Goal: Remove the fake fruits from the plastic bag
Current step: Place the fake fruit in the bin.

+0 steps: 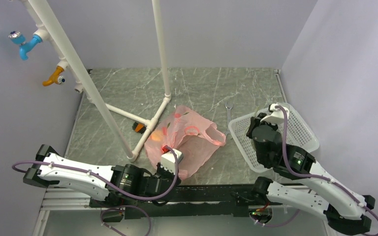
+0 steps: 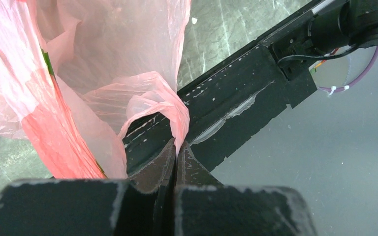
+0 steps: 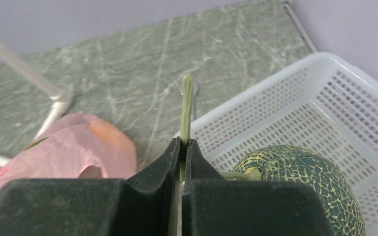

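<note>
The pink plastic bag (image 1: pixel 189 140) lies crumpled at the table's near middle, with an orange fruit (image 1: pixel 155 133) showing through its left side. My left gripper (image 2: pixel 177 147) is shut on a pinched fold of the bag's (image 2: pixel 103 59) edge, near the front rail. My right gripper (image 3: pixel 182 143) is shut on the thin green stem (image 3: pixel 187 101) of the grey-green netted melon (image 3: pixel 300 184). The melon hangs or rests inside the white mesh basket (image 3: pixel 295 98); I cannot tell which. In the top view the right gripper (image 1: pixel 255 125) hides the melon. The bag (image 3: pixel 64 147) lies to its left.
A white pipe frame (image 1: pixel 103 93) stands at the left and back, its foot next to the bag. An orange-and-black brush (image 1: pixel 139 128) lies by the frame. A spanner (image 1: pixel 228 114) lies between the bag and the basket (image 1: pixel 305 130). A black rail (image 2: pixel 236 93) runs along the near edge.
</note>
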Action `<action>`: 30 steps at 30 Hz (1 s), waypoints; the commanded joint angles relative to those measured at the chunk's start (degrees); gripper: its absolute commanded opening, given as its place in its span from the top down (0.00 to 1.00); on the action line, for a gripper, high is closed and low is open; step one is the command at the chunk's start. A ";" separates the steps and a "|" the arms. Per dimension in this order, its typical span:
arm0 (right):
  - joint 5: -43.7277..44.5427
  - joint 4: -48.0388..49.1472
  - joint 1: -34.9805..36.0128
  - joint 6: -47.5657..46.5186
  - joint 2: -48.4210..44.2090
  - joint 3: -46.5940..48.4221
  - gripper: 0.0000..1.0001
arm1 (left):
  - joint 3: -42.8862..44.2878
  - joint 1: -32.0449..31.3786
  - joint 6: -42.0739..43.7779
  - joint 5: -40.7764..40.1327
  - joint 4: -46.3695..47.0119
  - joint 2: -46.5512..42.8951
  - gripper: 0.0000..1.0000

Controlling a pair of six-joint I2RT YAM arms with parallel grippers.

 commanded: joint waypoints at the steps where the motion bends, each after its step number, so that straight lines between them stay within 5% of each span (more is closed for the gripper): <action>1: -9.26 3.75 -10.58 -1.78 1.76 -1.97 1.00 | 3.42 -0.16 1.54 0.71 2.39 1.18 1.00; 8: -34.99 9.16 -33.48 -5.09 7.82 -5.82 1.00 | 4.07 -0.13 2.16 1.46 3.51 2.60 1.00; 18: -50.89 16.94 -43.65 -2.15 16.39 -10.71 1.00 | 5.02 -0.25 2.49 2.12 2.71 4.07 1.00; 24: -52.96 15.86 -43.69 -1.92 16.92 -8.96 0.71 | 3.48 -0.21 2.07 2.25 5.20 1.99 1.00; 27: -52.22 14.75 -43.69 -2.06 16.62 -9.12 0.46 | 1.53 -0.21 2.71 1.51 7.03 0.04 1.00; 30: -52.42 12.20 -43.71 -3.03 16.97 -7.77 0.38 | 0.39 -0.21 1.52 0.66 6.91 -1.98 1.00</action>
